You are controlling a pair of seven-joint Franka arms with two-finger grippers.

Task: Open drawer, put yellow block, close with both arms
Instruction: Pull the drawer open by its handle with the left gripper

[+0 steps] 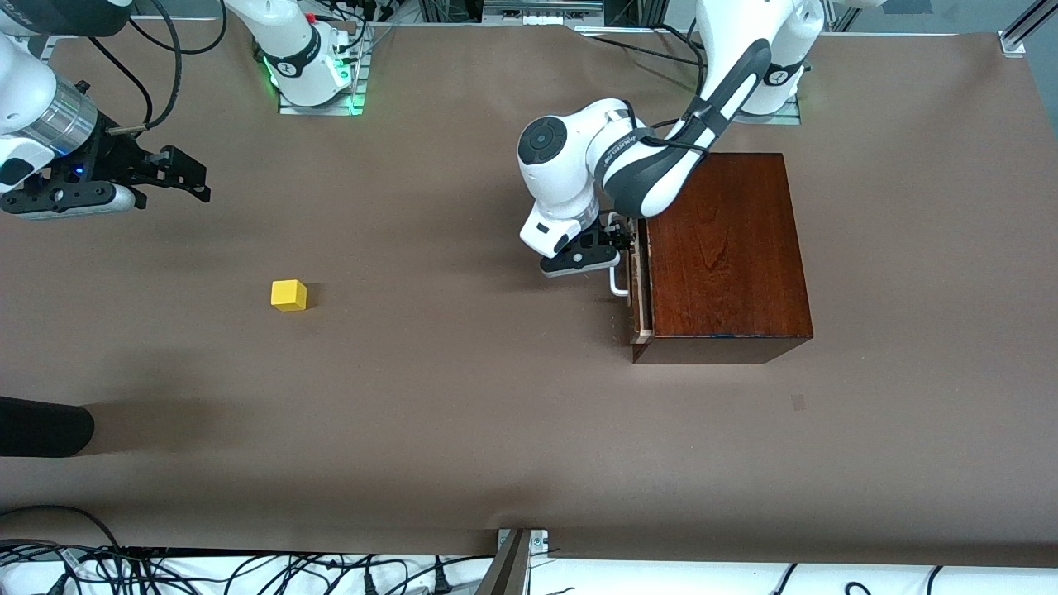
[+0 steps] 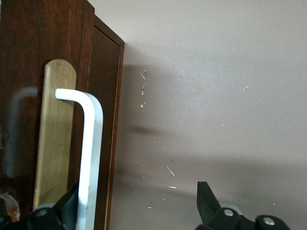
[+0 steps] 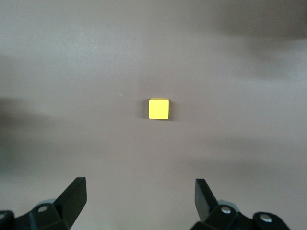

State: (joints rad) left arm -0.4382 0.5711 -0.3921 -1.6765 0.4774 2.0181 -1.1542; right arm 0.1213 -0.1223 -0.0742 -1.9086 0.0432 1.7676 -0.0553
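The mahogany box [image 1: 727,252] stands toward the left arm's end of the table. Its drawer [image 1: 638,293] looks pulled out a small way, showing a pale wood edge. The white bar handle [image 1: 617,285] faces the table's middle. My left gripper [image 1: 618,241] is open at the handle. In the left wrist view one finger [image 2: 64,211] sits between the handle [image 2: 91,143] and the drawer front [image 2: 103,110]; the left gripper [image 2: 136,206] straddles the bar. The yellow block [image 1: 288,295] lies on the table. My right gripper [image 1: 194,176] is open, empty and raised; the block [image 3: 159,109] shows ahead of the right gripper [image 3: 140,194].
A dark rounded object [image 1: 41,426] juts in at the table's edge, nearer the front camera than the block. Cables and a metal bracket [image 1: 517,562] lie along the front edge. The brown tabletop [image 1: 463,388] lies between block and box.
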